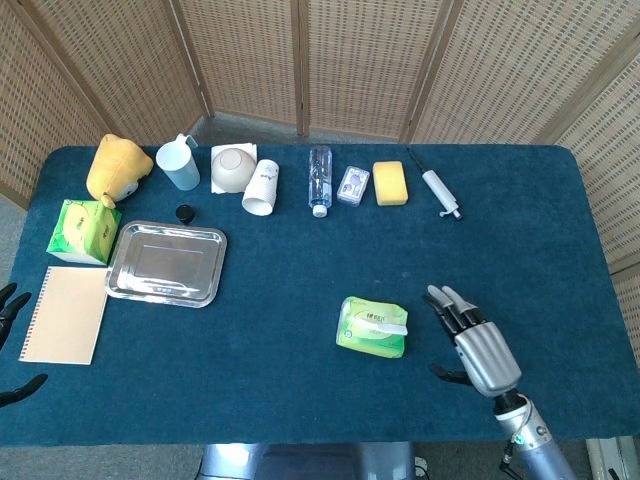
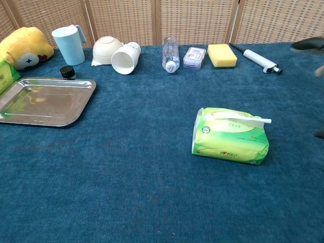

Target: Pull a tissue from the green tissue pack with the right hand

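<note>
The green tissue pack lies to the left of my right hand, near it but not touching, with bare cloth between us. My hand is empty, its fingers apart and stretched forward, the thumb stuck out toward the pack. The pack sits a little right of the middle of the tabletop, toward its near edge. Its long axis runs roughly side to side across my front, slightly slanted, so its right end faces my hand. A white tissue stands out of the top slot as a flat strip lying along that same axis, its free tip poking toward my right. I judge that tip is what I must pinch, so the coming move is a short reach leftward and over the top of the pack.

My left hand is only a few dark fingertips at the far left edge, well apart from the pack; I cannot tell how it is set. The right is clearly the nearer one.

The surface is a blue, slightly napped cloth. The pack has open space all around it; the other objects line the far edge and the left side, backed by woven screens.
</note>
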Robot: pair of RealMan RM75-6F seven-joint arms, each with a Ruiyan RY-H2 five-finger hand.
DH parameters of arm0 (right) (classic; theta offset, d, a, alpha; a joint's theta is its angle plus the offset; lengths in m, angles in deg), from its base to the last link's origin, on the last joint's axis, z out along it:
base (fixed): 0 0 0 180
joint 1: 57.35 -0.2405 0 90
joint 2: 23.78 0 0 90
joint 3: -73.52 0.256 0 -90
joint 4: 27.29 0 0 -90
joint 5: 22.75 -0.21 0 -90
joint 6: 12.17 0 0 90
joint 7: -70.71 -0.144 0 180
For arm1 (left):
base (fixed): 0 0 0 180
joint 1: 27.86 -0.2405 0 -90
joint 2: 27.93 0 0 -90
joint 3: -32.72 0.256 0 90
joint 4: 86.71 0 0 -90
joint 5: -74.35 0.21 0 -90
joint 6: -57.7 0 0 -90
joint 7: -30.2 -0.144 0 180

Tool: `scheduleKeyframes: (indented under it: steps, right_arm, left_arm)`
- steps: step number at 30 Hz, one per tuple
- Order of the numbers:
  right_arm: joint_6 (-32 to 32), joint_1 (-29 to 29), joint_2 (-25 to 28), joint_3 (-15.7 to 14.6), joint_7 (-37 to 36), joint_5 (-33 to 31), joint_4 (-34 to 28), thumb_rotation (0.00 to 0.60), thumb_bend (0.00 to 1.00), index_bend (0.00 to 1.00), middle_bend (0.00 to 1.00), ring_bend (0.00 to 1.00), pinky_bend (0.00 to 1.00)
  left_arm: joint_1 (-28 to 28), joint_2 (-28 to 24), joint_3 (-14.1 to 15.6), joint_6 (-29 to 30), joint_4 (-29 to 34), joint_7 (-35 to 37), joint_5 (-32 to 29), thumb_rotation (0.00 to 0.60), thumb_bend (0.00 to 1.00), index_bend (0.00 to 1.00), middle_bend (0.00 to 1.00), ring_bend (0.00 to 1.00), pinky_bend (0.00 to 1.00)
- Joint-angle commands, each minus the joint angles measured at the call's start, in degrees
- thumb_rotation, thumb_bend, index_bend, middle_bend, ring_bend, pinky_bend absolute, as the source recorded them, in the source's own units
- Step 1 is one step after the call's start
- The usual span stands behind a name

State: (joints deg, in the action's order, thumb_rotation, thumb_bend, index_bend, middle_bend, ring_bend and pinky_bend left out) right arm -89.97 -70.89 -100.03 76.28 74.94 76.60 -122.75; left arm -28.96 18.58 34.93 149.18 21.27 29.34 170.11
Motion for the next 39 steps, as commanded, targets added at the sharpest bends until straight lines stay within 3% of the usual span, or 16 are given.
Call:
scheduleKeyframes:
  steps: [1, 7, 12, 23, 29, 39]
  right_arm:
    - [2.1, -1.5, -2.7, 0.8, 1.0, -1.4, 1.2, 0.600, 0.00, 0.08, 0.17, 0.14, 0.30]
    - [3.4, -3.4, -8.0, 1.4, 1.9, -2.4, 6.3, 0.600, 0.00, 0.18, 0.29, 0.24, 0.38]
    - [4.3, -5.0, -10.9, 2.3, 2.8, -3.3, 9.4, 0.600, 0.01, 0.21, 0.31, 0.26, 0.39]
    - [6.0, -7.7, -15.0, 3.8, 5.2, -5.7, 11.4, 0.600, 0.30, 0.33, 0.40, 0.34, 0.45]
    - [6.7, -8.9, -17.1, 4.5, 6.6, -7.1, 13.1, 0.600, 0.38, 0.41, 0.47, 0.40, 0.50]
    - [5.2, -10.1, -20.2, 4.8, 6.5, -7.3, 17.0, 0.600, 0.45, 0.68, 0.69, 0.58, 0.63]
  left_arm:
    - [0.1, 0.0, 0.0, -0.2, 0.0, 0.0, -0.2, 0.600, 0.00, 0.00, 0.00, 0.00, 0.00]
    - [0.3, 0.0, 0.0, -0.7, 0.0, 0.1, -0.6, 0.600, 0.00, 0.00, 0.00, 0.00, 0.00]
    - [0.4, 0.0, -0.1, -1.1, 0.0, 0.0, -1.0, 0.600, 0.00, 0.00, 0.00, 0.00, 0.00]
    - [0.6, 0.1, -0.2, -1.6, 0.1, -0.3, -1.5, 0.600, 0.00, 0.00, 0.00, 0.00, 0.00]
    - [0.7, 0.1, -0.1, -1.8, 0.0, -0.1, -1.5, 0.600, 0.00, 0.00, 0.00, 0.00, 0.00]
    - [0.9, 0.2, 0.0, -2.3, 0.0, -0.1, -1.6, 0.600, 0.00, 0.00, 0.00, 0.00, 0.00]
